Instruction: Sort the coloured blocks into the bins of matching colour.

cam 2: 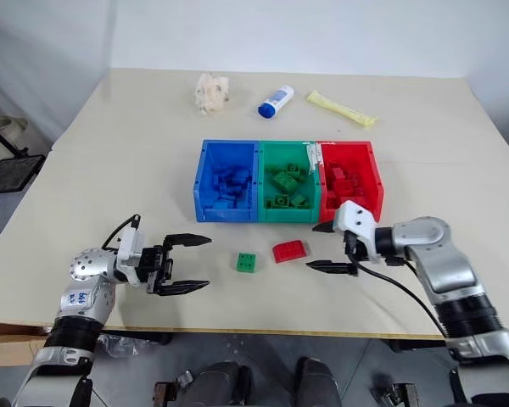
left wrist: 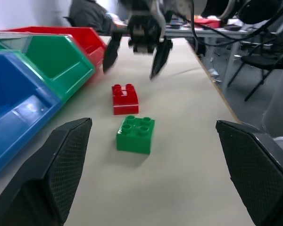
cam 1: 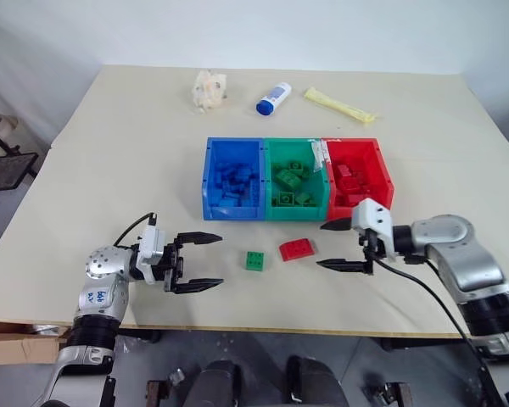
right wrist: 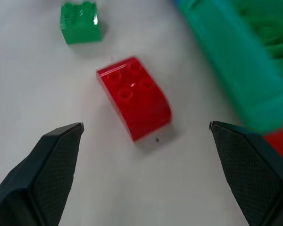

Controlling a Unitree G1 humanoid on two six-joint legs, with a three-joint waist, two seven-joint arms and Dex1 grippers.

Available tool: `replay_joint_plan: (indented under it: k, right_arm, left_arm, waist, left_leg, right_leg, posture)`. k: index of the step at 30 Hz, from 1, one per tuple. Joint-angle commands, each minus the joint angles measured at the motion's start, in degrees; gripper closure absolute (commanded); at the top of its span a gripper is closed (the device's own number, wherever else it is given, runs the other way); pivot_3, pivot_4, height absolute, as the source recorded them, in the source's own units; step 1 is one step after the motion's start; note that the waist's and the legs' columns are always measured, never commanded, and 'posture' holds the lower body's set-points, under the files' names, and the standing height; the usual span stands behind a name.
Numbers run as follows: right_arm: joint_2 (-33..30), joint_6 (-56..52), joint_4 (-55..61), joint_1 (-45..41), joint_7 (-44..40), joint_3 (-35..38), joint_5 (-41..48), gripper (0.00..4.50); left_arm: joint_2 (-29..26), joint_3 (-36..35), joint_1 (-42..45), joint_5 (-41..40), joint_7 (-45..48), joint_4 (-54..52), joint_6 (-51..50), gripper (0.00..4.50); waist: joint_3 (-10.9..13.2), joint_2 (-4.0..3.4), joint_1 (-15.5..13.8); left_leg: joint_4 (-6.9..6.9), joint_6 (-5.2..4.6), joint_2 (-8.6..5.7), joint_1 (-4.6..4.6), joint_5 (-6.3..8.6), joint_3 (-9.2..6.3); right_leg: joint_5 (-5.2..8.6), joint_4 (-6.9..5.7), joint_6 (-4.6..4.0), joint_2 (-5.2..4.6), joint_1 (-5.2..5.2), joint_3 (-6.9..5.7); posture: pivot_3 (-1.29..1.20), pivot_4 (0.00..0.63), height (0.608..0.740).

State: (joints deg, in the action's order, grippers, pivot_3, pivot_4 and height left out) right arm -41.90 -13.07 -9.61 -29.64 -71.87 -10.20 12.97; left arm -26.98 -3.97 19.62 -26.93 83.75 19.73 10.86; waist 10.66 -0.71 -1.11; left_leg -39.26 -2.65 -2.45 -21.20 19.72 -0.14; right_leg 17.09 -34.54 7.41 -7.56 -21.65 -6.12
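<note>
Black two-fingered left gripper point(cam 1: 205, 261) sits near the front edge of the beige tabletop point(cam 1: 110, 170), toward its front-left corner, jaws spread wide and level, holding nothing. Right gripper point(cam 1: 342, 246), same build, is near the front edge on the right side, jaws also wide apart and empty, tilted slightly down toward the middle.

Between the two grippers, on the bare tabletop: one small green square studded plastic brick point(cam 1: 255, 261) and, just beside it on its right, one red studded plastic brick with a sloped side point(cam 1: 297, 249) (the two are apart, not touching). The red brick lies closest to the right gripper's fingertips; no contact with either gripper.

Farther back, mid-table, three open-top rectangular plastic bins stand side by side: blue bin point(cam 1: 210, 182) on the left with blue bricks inside, green bin point(cam 1: 269, 178) in the middle with green bricks, red bin point(cam 1: 383, 180) on the right with red bricks.

Near the far edge: crumpled pale wrapper point(cam 1: 209, 89), blue-capped white bottle point(cam 1: 274, 97) lying down, yellow flat packet point(cam 1: 338, 105).
</note>
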Motion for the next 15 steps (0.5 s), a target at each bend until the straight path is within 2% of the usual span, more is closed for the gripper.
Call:
replay_joint_plan:
  k: [1, 7, 10, 15]
  right_arm:
    - [1.1, 3.2, -3.2, -2.2, -1.6, -0.8, -1.2, 0.02]
    - [5.2, 6.9, -8.5, -5.3, -1.4, -3.2, -4.2, 0.02]
    - [6.9, 6.8, -9.0, -5.7, -1.0, -3.6, -4.5, 0.59]
    - [7.2, 6.0, -5.7, -3.6, -0.2, -2.8, -4.1, 2.27]
  left_arm:
    - [0.2, -0.4, -2.5, -1.2, -1.4, -4.5, -0.6, 0.0]
    - [0.1, -0.9, -6.1, -1.6, -3.9, -8.4, -1.4, 0.0]
    - [-0.1, -1.1, -7.2, -1.8, -4.9, -9.8, -1.8, 0.0]
    - [-0.4, -1.1, -7.3, -1.8, -5.3, -9.8, -1.8, 0.0]
  waist:
    - [0.0, -0.01, 0.0]
    - [0.0, -0.01, 0.4]
    - [0.0, -0.01, 1.0]
    - [0.0, -0.01, 1.1]
  left_leg:
    - [0.0, 0.0, -0.03, -0.04, 0.0, -0.02]
    - [-0.01, 0.01, 0.03, 0.0, 0.0, 0.0]
    - [-0.01, 0.02, 0.04, 0.02, 0.0, -0.01]
    - [-0.01, 0.02, 0.03, 0.02, 0.0, -0.04]
  right_leg:
    - [0.0, 0.0, 0.0, 0.0, -0.01, -0.01]
    - [0.0, -0.01, 0.0, 0.0, 0.0, 0.0]
    - [0.0, -0.04, 0.0, 0.0, 0.0, 0.01]
    - [0.0, -0.08, 0.0, 0.0, 0.0, 0.0]
  posture:
    - [0.0, 0.15, 0.74]
    - [0.0, 0.15, 0.74]
    - [0.0, 0.15, 0.74]
    - [0.0, 0.15, 0.74]
